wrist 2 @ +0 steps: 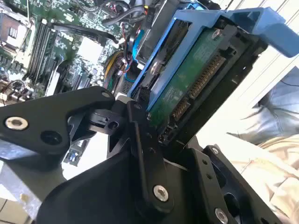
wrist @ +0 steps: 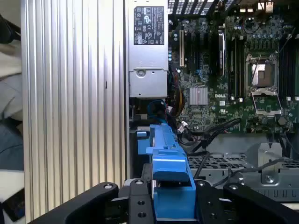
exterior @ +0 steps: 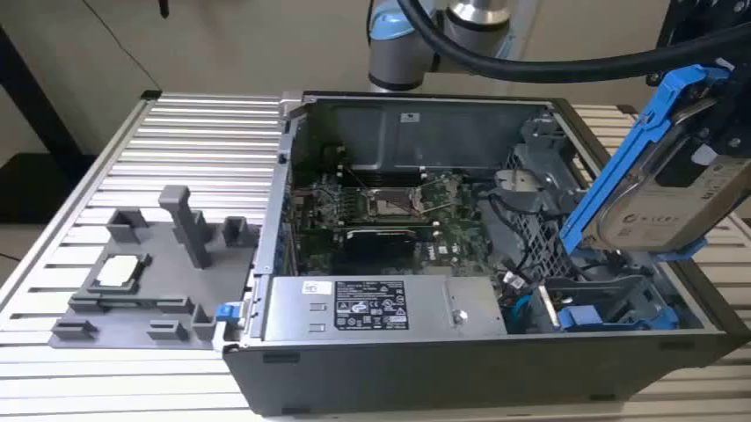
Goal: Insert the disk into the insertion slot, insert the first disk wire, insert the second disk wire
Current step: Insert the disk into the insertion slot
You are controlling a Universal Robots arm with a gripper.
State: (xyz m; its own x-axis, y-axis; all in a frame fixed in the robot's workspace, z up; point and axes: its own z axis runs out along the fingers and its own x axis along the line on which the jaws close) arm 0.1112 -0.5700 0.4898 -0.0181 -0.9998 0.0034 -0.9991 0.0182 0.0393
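Your tool (wrist: 173, 205) is gripping the disk (wrist: 166, 149): in the first wrist view its black fingers (wrist: 112, 200) are pressing on either side of the bright blue carrier. In the second wrist view the tool (wrist 2: 159, 135) is clamping the disk (wrist 2: 187, 79) with the green circuit board and the connector row facing the camera. In the exterior view the tool (exterior: 725, 141) is running off the frame edge, so you are seeing only part of it. It is holding the disk (exterior: 639, 202) tilted, above the open computer case and clear of it.

The disk's pale label is showing print that is too small to make out. Just below the disk's lower end, the insertion slot (exterior: 593, 280) is sitting beside the perforated cage wall (exterior: 543, 230). Its mouth is clear of the cables to its left. Another blue carrier (exterior: 610, 316) is lying in the bay lower down.

Farther from the tool, the motherboard (exterior: 388, 211) is lying open. The silver power-supply box (exterior: 364, 308) is carrying a dark label (exterior: 371, 304) with white marks. The same label (wrist: 149, 25) is showing in the first wrist view.

Beyond the case, a grey fixture (exterior: 153, 272) is standing on the ribbed metal surface (exterior: 176, 141). Cloth (wrist 2: 261, 121) is showing behind the disk, too cut off to identify.
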